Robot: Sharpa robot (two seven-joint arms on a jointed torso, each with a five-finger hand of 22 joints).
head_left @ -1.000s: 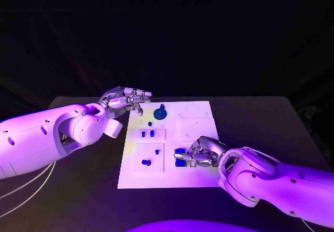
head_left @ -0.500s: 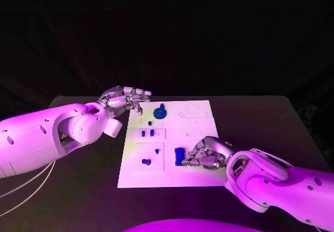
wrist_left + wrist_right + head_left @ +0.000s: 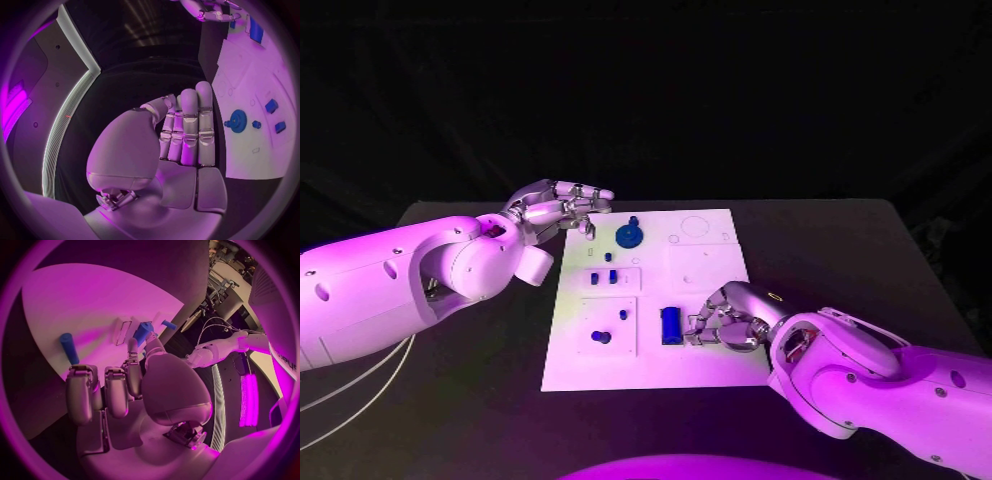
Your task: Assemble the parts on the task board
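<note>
The white task board (image 3: 711, 265) lies mid-table. A long blue block (image 3: 672, 325) lies near its front edge, seen past my fingertips as the blue block (image 3: 69, 347). My right hand (image 3: 728, 318) sits just right of it, fingers curled, at most touching its side; the right hand (image 3: 115, 385) holds nothing. A blue gear (image 3: 630, 236) stands at the board's far left, also seen as the blue gear (image 3: 238, 120). My left hand (image 3: 560, 208) hovers off the board's far left corner, fingers curled and empty; the left hand (image 3: 184, 130) keeps its fingers side by side.
Two small blue pieces (image 3: 602, 278) stand in a plate at the board's left middle. Another blue peg (image 3: 602, 337) sits in the front left plate. The board's right half (image 3: 704, 232) shows bare outlines. Black table (image 3: 848, 250) surrounds the board.
My right hand has drawn back to the right off the long blue block, which now lies uncovered on the board. The left arm has not moved.
</note>
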